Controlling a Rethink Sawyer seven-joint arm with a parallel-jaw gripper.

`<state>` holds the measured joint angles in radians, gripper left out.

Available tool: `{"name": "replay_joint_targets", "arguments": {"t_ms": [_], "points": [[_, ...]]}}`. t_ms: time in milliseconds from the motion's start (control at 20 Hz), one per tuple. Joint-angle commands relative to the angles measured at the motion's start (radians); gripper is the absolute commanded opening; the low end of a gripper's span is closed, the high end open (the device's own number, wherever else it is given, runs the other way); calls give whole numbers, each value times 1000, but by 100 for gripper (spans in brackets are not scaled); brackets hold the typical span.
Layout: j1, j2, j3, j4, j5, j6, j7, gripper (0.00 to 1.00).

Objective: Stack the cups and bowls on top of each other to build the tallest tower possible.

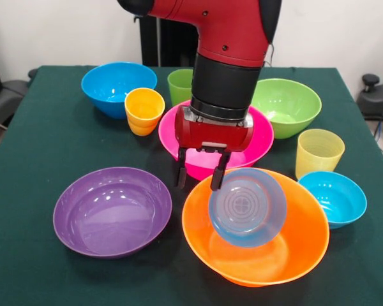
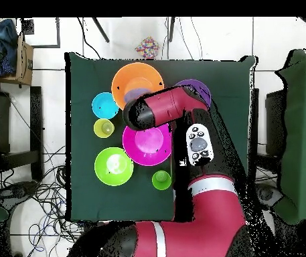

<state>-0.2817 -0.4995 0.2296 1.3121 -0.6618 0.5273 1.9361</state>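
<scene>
On the left of the front view, a wide shallow purple bowl (image 1: 112, 211) sits upright and empty on the green tabletop (image 1: 38, 159), well to the left of the claw (image 1: 200, 176). Behind it a medium blue bowl (image 1: 118, 87) stands near the far edge, with a yellow-orange cup (image 1: 143, 111) just in front of it. A green cup (image 1: 179, 85) stands behind the large pink bowl (image 1: 262, 141), partly hidden by the arm (image 1: 233, 51).

The claw hangs over the near rim of the pink bowl, its two dark fingers (image 1: 180, 171) pointing down. They stand wide apart, and the finger on the right of the view touches the upper left rim of a small translucent blue bowl (image 1: 247, 207). That small bowl is tipped on its side inside the large orange bowl (image 1: 255, 255), its ringed underside facing the camera, just right of and below the claw.

Further right, a medium green bowl (image 1: 287, 105) sits just beside the pink one. In front of it stands a ribbed pale yellow cup (image 1: 318, 152), and nearer still another small blue bowl (image 1: 334, 197) sits close against the orange bowl's right rim.

In the overhead view, the arm (image 2: 202, 194) covers much of the table's centre.
</scene>
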Motion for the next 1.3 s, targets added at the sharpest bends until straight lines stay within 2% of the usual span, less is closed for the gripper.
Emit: {"name": "replay_joint_targets", "arguments": {"t_ms": [50, 550, 1300], "points": [[4, 50, 68, 53, -118, -35, -227, 100], [-10, 84, 61, 87, -224, -140, -212, 100], [-5, 117, 41, 93, -319, -220, -164, 100]]}}
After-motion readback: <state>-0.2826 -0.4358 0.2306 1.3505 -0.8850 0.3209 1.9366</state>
